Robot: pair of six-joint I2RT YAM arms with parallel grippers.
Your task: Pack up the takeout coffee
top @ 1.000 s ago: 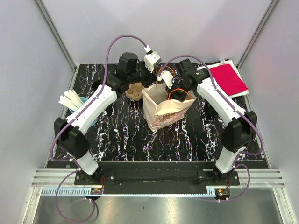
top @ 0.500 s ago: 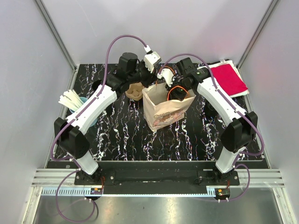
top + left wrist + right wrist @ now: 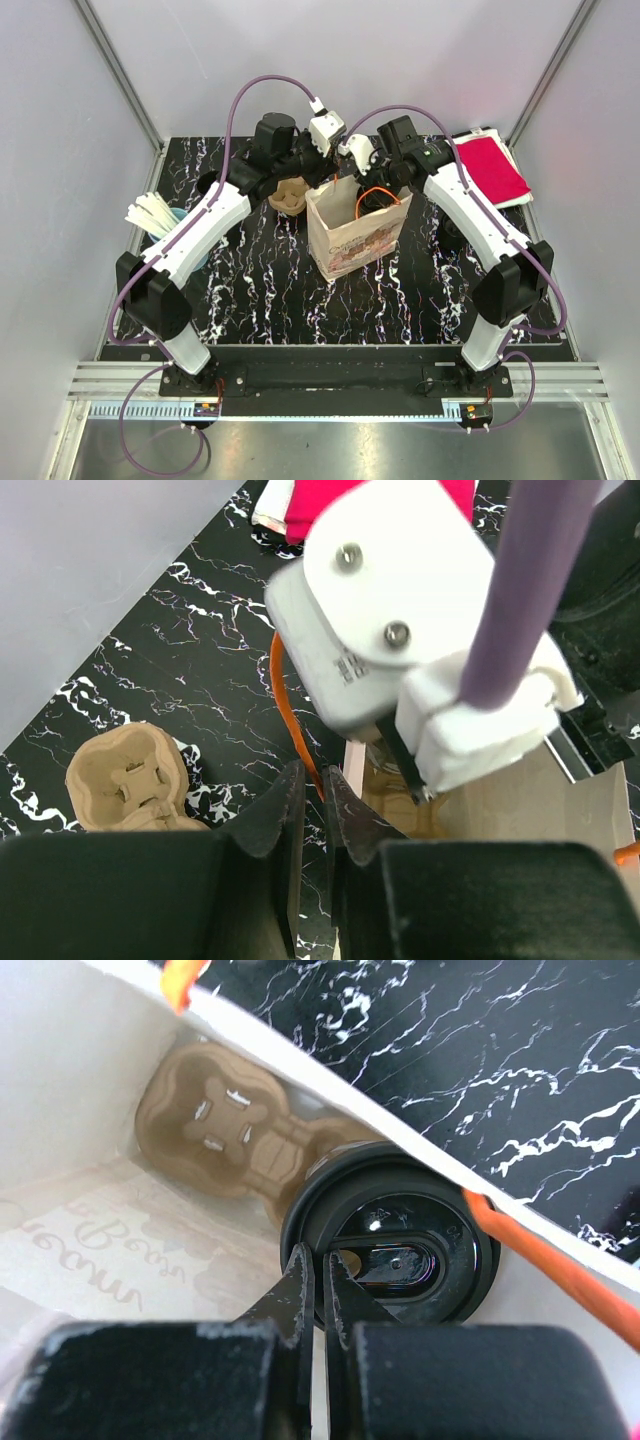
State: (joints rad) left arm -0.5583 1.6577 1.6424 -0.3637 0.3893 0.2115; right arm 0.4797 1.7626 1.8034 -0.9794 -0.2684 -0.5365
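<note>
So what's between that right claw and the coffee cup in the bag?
Nothing: in the right wrist view the shut right gripper points straight at the black-lidded coffee cup.

From my feed, the work surface is a black table (image 3: 260,290) veined with white like marble. Plain pale grey walls close it in: a far wall (image 3: 340,60), a left wall (image 3: 50,200) and a right wall (image 3: 600,180). Aluminium posts (image 3: 120,75) run along the far corners. A slotted aluminium rail (image 3: 110,380) edges the near side, with a shiny metal sheet (image 3: 340,445) nearer still. The light is soft and even.
</note>
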